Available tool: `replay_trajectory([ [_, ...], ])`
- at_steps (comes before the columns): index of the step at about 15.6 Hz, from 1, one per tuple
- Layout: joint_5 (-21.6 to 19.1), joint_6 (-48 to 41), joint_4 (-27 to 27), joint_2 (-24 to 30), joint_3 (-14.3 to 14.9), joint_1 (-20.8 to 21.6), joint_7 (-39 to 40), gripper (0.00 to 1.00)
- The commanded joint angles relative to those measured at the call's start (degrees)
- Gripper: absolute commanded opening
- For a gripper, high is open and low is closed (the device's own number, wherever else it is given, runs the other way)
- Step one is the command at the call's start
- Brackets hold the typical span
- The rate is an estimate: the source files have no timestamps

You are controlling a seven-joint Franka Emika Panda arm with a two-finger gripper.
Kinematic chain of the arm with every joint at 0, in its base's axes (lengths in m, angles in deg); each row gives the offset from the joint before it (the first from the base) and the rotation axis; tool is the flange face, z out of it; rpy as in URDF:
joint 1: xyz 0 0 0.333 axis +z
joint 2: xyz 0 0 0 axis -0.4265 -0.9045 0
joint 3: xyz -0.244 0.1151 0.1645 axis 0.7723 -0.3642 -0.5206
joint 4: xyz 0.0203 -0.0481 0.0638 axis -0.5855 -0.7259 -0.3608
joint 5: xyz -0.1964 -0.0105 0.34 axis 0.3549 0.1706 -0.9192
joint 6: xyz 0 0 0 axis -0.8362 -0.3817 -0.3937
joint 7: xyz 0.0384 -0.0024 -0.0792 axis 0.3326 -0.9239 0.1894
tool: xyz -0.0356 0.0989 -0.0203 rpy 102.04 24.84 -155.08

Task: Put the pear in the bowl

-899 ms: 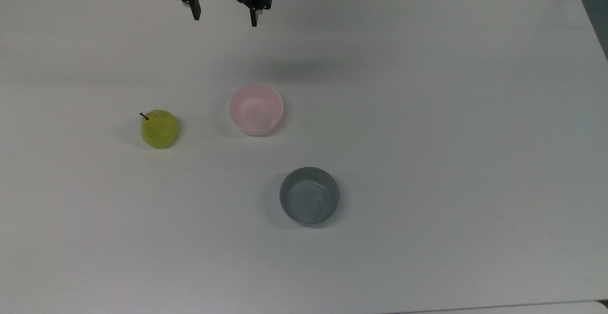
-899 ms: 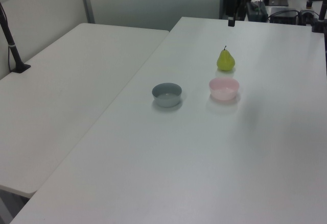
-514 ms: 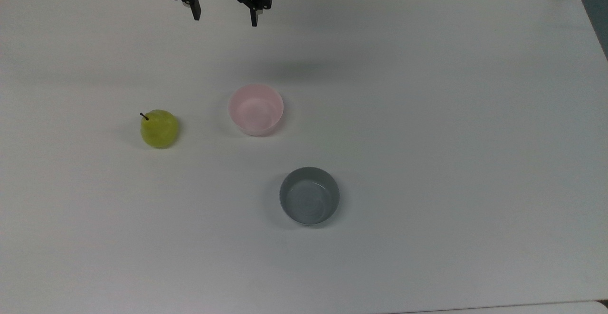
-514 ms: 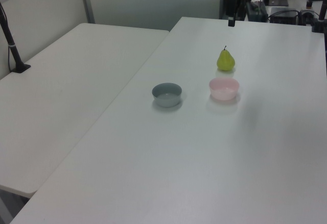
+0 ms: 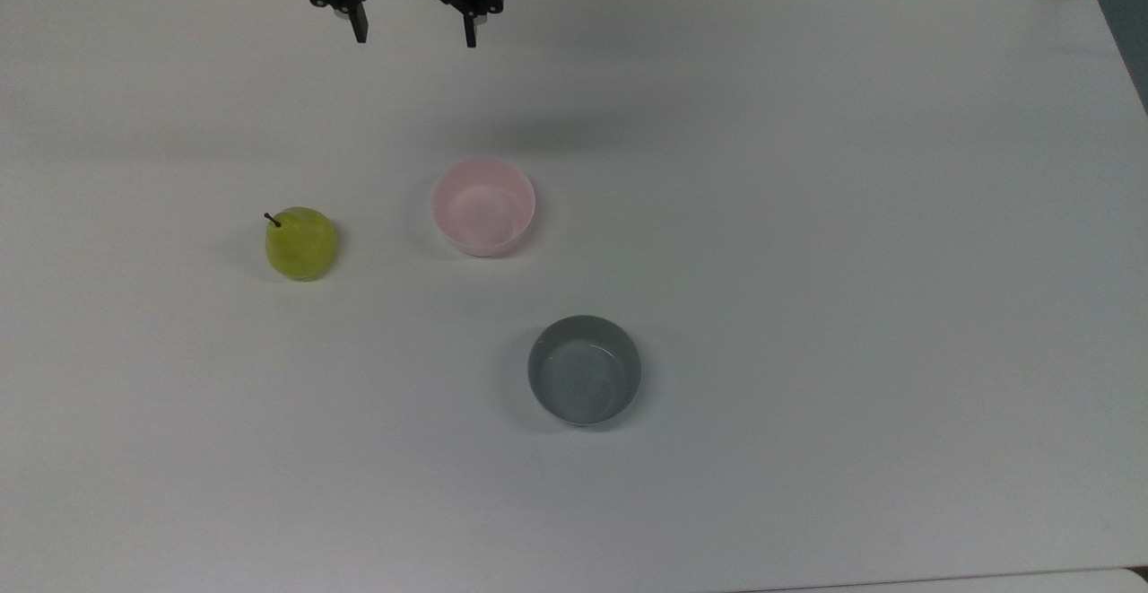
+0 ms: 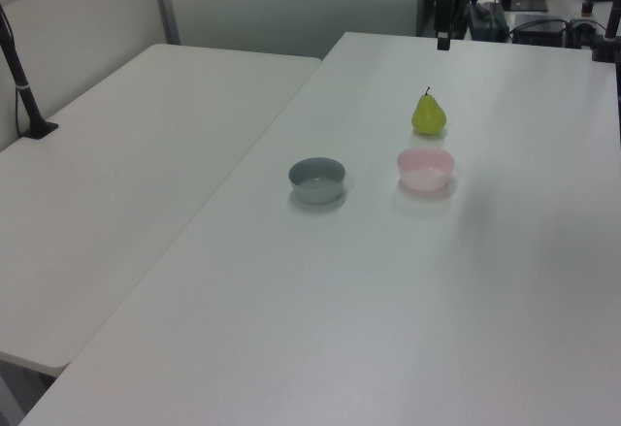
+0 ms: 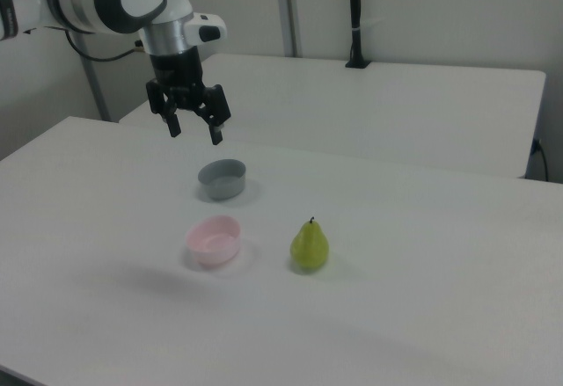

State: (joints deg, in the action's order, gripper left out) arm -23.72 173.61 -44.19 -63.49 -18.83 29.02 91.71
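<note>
At the top view's upper edge the claw (image 5: 412, 39) hangs wide open and empty, well apart from the pear (image 5: 301, 243), which stands on the bench (image 5: 807, 216) left of the bowl (image 5: 483, 206). In the right view, the pear (image 7: 310, 245) looks light, firm, smooth; its broad belly seems the best place to grip.

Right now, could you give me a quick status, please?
Gripper open, high, holding nothing. Pear upright on table, beside pink bowl. Nothing between them.
</note>
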Motion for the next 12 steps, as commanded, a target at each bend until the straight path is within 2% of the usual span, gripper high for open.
replay_trajectory([
  [1,0.6,1.5,-0.9,-1.3,0.1,-3.2,6.9,1.0],
  [7,0.6,6.5,-1.7,-5.5,0.0,-8.6,12.3,1.0],
  [12,0.7,15.0,-7.3,-8.6,0.2,-10.6,14.8,1.0],
])
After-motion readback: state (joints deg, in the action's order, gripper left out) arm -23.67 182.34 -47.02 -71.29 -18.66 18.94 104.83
